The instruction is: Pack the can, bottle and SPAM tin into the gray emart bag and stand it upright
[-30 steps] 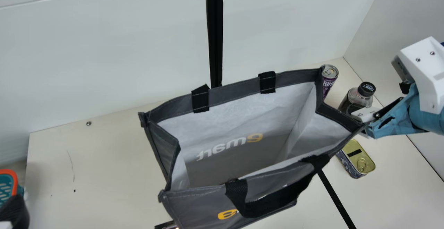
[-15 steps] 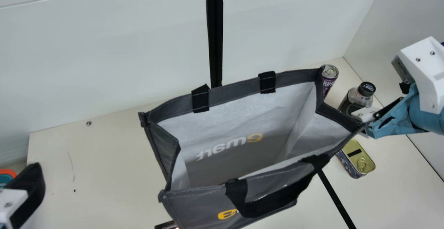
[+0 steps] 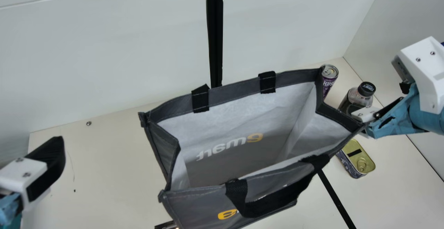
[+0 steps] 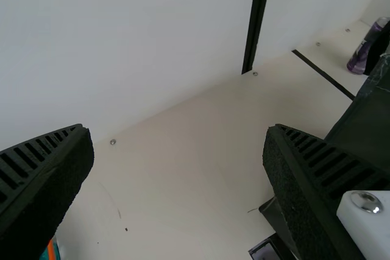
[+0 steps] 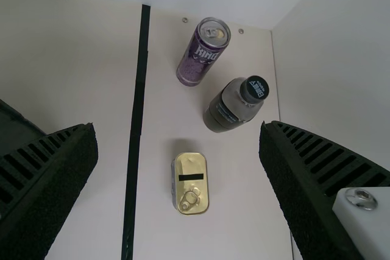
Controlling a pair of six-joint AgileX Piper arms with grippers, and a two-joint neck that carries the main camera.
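Okay: gray bag (image 3: 197,204) open on counter (image 3: 111,159); can (image 3: 329,79), bottle (image 3: 359,100), tin (image 3: 357,158) beside it.
Can and bottle upright, close together near the bag's right end; tin flat, lid up, nearer the front. Left tool (image 3: 48,164) over the counter off the bag's left side, fingers wide apart. Right tool (image 3: 367,115) at the bag's right corner, fingers also wide apart; touching the bag or not, can't tell. Black handle (image 3: 265,206) droops over the bag's front.
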